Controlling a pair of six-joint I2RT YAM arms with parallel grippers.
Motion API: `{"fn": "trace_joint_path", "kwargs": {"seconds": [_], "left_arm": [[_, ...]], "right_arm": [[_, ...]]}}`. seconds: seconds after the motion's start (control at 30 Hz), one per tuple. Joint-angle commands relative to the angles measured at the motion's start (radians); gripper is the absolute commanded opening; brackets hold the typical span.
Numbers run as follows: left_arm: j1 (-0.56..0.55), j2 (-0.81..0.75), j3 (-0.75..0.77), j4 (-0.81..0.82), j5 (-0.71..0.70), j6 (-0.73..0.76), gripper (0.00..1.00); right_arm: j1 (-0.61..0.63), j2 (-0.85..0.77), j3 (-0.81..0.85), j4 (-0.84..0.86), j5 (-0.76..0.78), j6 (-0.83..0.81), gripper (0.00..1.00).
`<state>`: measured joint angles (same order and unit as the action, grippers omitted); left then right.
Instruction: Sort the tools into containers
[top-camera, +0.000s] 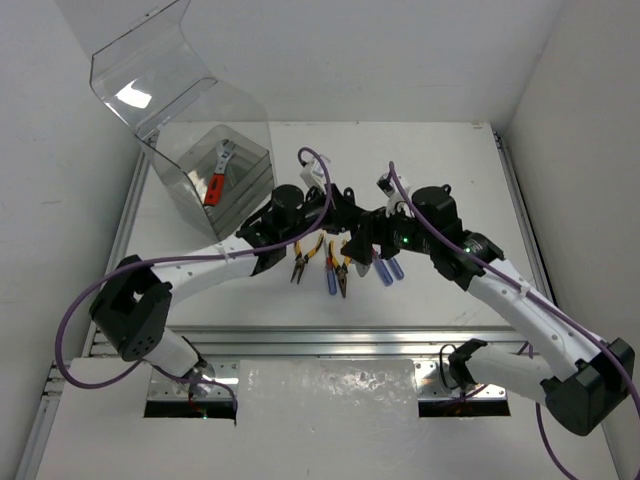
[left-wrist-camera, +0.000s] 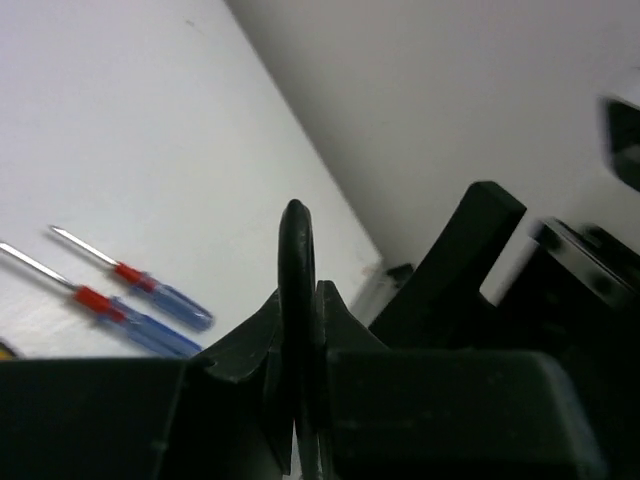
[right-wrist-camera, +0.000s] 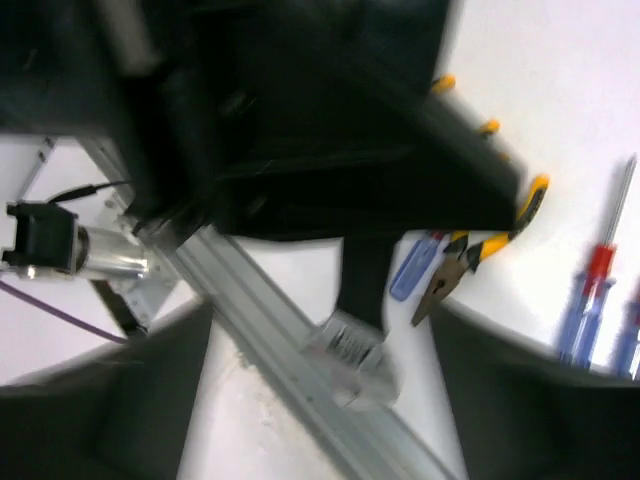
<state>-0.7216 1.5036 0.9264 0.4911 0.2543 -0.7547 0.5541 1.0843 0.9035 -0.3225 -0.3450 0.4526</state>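
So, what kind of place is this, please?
Probably a robotics lab test cell: two white robot arms mounted beside a white table, plain white walls around it, a clear plastic box and yellow-handled pliers.

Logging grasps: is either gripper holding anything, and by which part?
Left gripper pinches the black tool by its black handle; right gripper holds nothing.

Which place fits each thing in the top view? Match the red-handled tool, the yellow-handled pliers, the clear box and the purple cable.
Things:
1. red-handled tool
2. yellow-handled pliers
3. clear box
4. purple cable

Places:
a. on the far-left part of the table
b. inside the clear box
c. along the left arm
d. flat on the middle of the table

Pairs: 1-b, 2-d, 3-a, 4-c
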Motion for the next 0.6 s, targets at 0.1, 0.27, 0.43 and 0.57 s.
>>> {"fn": "trace_joint_path", "kwargs": {"seconds": [0.1,0.27,0.43,0.57], "left_arm": [[0.097,-0.028,0.443,-0.619,-0.325,0.432,0.00],[0.266,0.069,0.813,-0.963,-0.550,0.650,0.00],[0.381,0.206,1.049,-0.976,-0.697,0.908,0.00],[0.412,0.288,1.094,-0.887,-0.797,1.125,0.00]], "right_arm": [[0.017,-0.141,0.031,-0.031,0.181,-0.035,0.99],[0.015,-0.173,0.041,-0.142,0.296,-0.090,0.99],[0.015,-0.204,-0.014,-0.145,0.253,-0.107,0.99],[0.015,-0.219,-0.058,-0.135,0.230,-0.115,0.99]]}}
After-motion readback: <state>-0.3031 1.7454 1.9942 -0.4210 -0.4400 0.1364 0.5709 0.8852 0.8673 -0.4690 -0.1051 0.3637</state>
